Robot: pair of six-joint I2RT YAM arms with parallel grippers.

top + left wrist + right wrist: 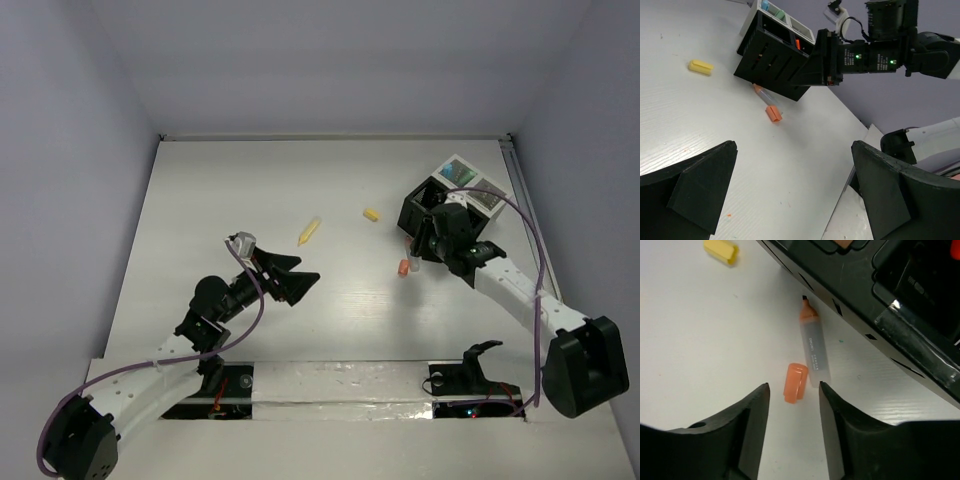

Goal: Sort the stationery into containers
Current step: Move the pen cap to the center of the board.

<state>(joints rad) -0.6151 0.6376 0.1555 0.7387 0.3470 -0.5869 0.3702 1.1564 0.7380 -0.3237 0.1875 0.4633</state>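
Orange marker flat, tip toward black box, right end effector released, left end effector released

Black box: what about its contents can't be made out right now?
Top external: the black box is small, and the right arm covers part of it.
Left wrist: the white tray is cut off by the top edge.
Right wrist: the box's compartments are dark and cut off by the top edge.
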